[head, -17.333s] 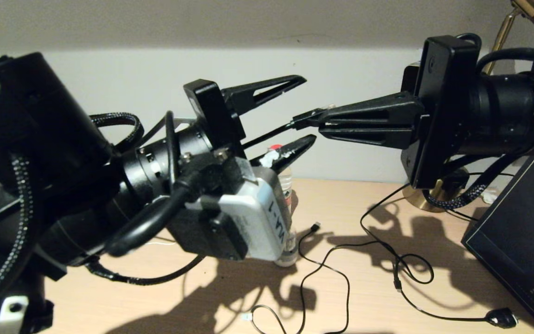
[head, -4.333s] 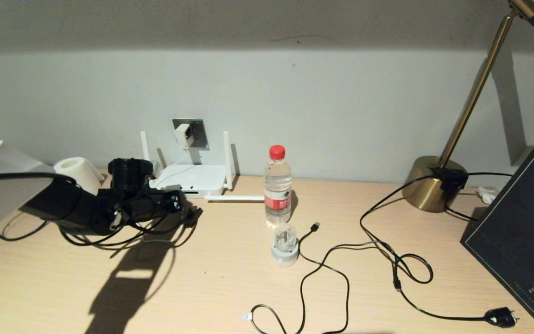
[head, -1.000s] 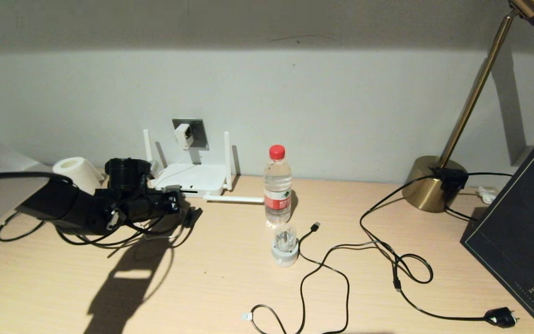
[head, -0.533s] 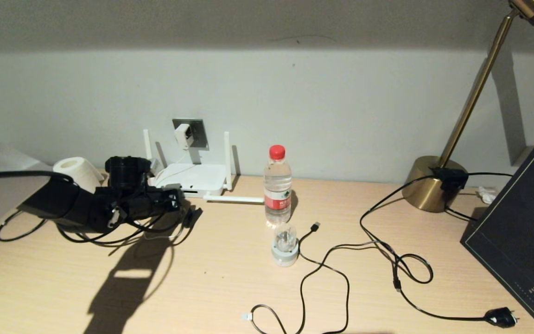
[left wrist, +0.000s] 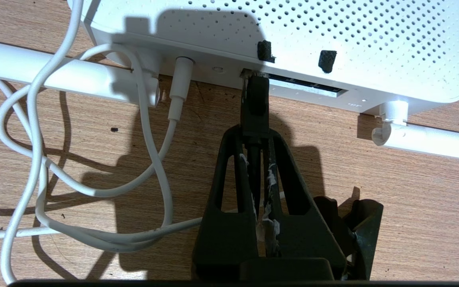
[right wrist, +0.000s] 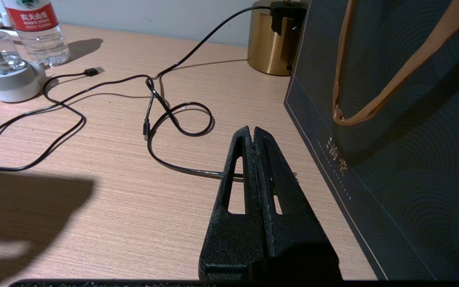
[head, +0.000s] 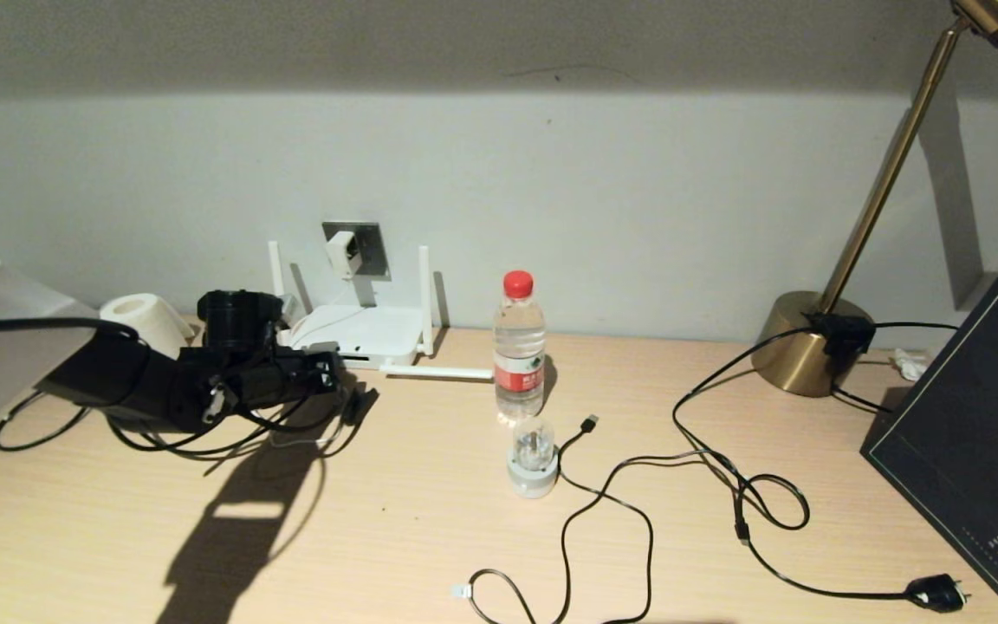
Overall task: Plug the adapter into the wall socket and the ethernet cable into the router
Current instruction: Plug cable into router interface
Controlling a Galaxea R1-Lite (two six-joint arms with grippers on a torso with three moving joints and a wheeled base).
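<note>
Your left gripper (left wrist: 255, 137) pinches the ethernet cable (left wrist: 255, 99), its connector at the router (left wrist: 373, 40) port. Your right gripper (right wrist: 253, 137), jaws closed empty, hangs over the worktop (right wrist: 114, 191).

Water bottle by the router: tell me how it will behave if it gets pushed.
The water bottle is tall and narrow and stands upright, so a push near its red cap would probably tip it. It looks nearly full, so it is likely heavy for its size. Once down, its round body would probably roll on the desk.
</note>
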